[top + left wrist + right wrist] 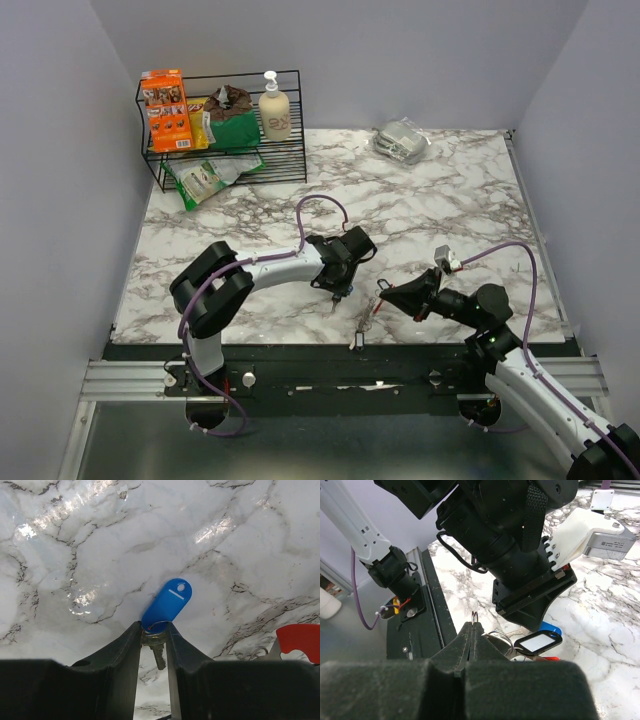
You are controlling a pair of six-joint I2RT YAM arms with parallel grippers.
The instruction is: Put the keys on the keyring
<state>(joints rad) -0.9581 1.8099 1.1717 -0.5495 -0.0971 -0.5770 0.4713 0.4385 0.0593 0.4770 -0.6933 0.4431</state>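
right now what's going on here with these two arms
The left tool is clamped on a small silver metal key with an oval blue plastic tag, low over the white marble table. The right tool is shut on a small silver ring of the red-clipped keyring. Key and ring are apart.

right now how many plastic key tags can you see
2. The blue tag is at the left gripper; the black tag with a white insert is beside the right gripper. Others may be hidden.
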